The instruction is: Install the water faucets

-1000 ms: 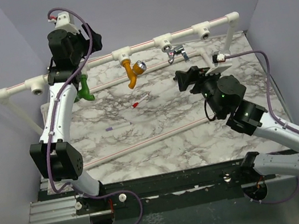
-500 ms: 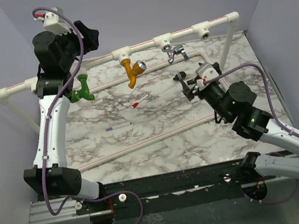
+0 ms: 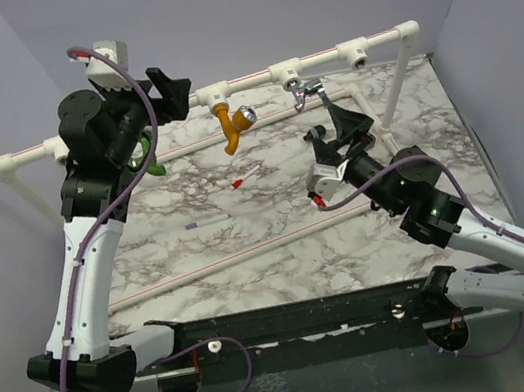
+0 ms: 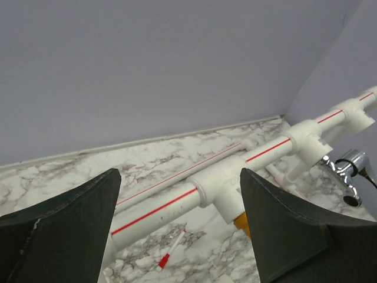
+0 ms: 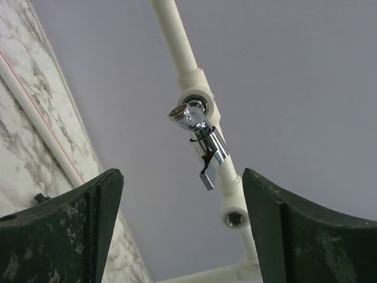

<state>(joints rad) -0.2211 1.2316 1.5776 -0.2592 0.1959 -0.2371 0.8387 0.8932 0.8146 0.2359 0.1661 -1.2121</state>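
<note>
- Top external view: a white pipe rail (image 3: 251, 78) spans the far edge of the marble table (image 3: 278, 229), raised on posts at both far corners, with joints spaced along it.
- The green faucet (image 3: 148, 165) is under the rail toward the far left corner. The left arm (image 3: 96, 235) hides most of it, so I cannot tell how it sits in its joint.
- The mustard-orange faucet (image 3: 230, 128) hangs from a tee joint (image 3: 210, 93) near the middle of the rail, spout down, with its silver knob on the right side.
- The grey metal faucet (image 3: 305, 95) is at the next joint to the right. In the right wrist view its base sits in the mouth of that joint, and the joint beyond it has an open hole.
- The left gripper (image 3: 174, 86) is raised beside the rail, between the green and mustard-orange faucets. Its fingers (image 4: 65, 230) are spread wide with nothing between them, and the left wrist view shows the rail beyond them, untouched.
- The right gripper (image 3: 333, 125) hangs over the table on the near side of the grey metal faucet and points up at it. Its fingers (image 5: 306, 230) are also spread wide and hold nothing.
- A red-tipped stick (image 3: 243, 177) and a purple-tipped stick (image 3: 208, 223) lie flat around the middle of the table, apart from each other.
</note>
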